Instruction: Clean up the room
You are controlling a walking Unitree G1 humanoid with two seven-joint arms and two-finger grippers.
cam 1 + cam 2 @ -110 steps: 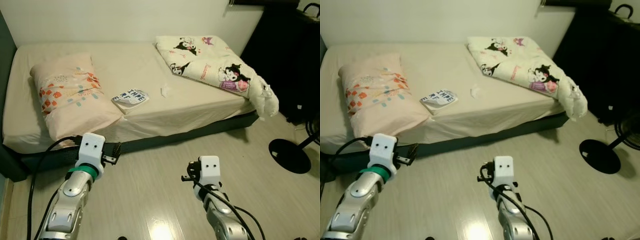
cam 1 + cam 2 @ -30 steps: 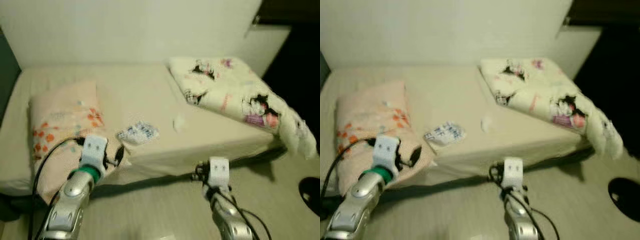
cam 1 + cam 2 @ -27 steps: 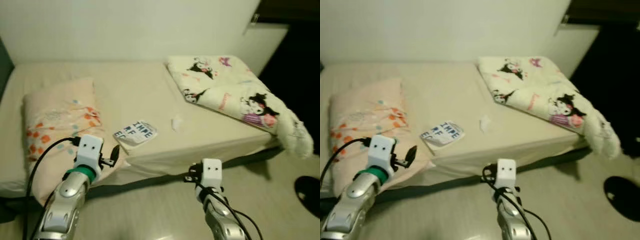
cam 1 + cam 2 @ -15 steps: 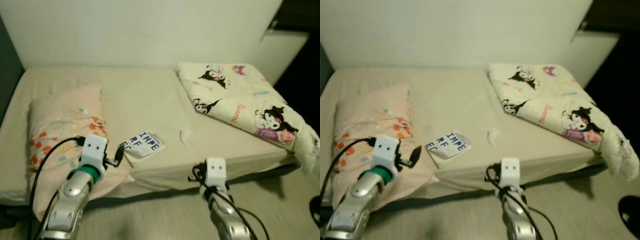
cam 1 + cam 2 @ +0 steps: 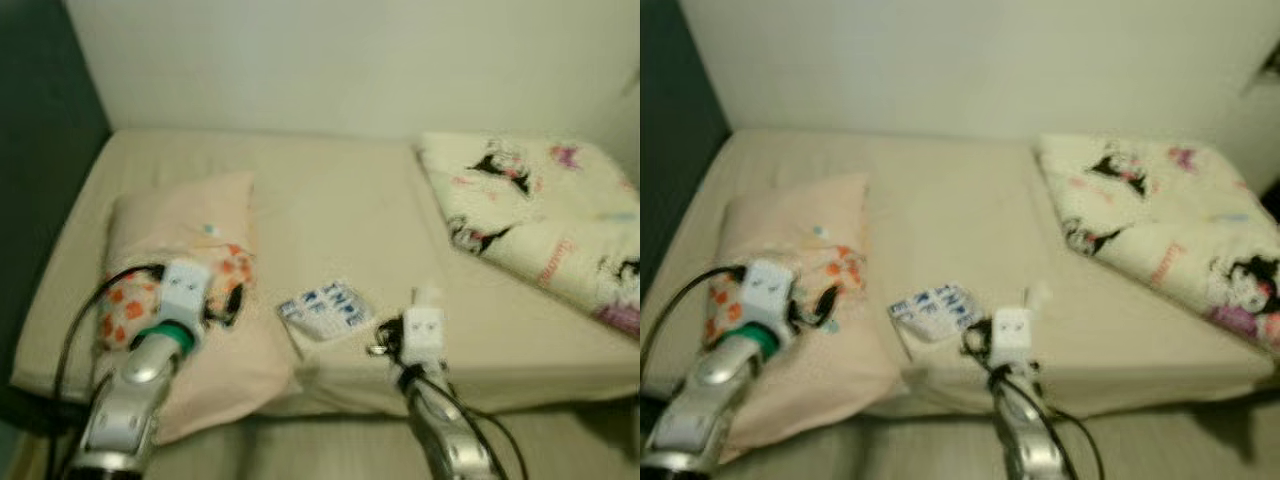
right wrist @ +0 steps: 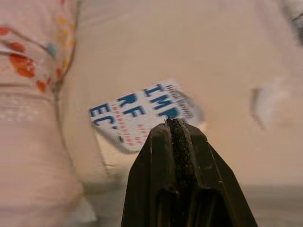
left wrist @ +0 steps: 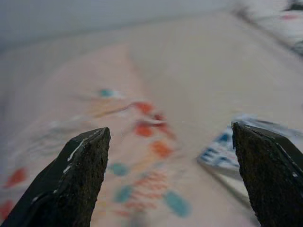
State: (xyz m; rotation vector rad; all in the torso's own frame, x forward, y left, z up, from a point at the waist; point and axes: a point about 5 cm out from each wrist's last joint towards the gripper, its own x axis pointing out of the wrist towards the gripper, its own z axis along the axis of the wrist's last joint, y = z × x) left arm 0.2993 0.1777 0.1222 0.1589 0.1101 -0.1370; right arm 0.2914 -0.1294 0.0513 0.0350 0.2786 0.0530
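Observation:
A book (image 5: 325,308) with blue letters on its cover lies on the beige bed (image 5: 330,200), beside a pink patterned pillow (image 5: 190,240). A small crumpled white tissue (image 5: 1038,293) sits just right of the book. My left gripper (image 7: 168,127) is open above the pillow's near end, with the book (image 7: 241,146) off to one side of it. My right gripper (image 6: 175,124) is shut and empty, held low at the bed's front edge and pointing at the book (image 6: 142,113), a short way from it. The tissue (image 6: 265,97) lies beyond. The picture is blurred.
A folded cream blanket (image 5: 540,210) with cartoon figures covers the bed's right end. A dark panel (image 5: 40,150) stands at the bed's left end, and a pale wall (image 5: 350,60) runs behind. A strip of wooden floor (image 5: 330,450) shows below the mattress.
The camera has closed in on the bed and swung left, so most of the floor and the fan base have left the picture. Both arms now reach the bed's front edge. Nothing was grasped.

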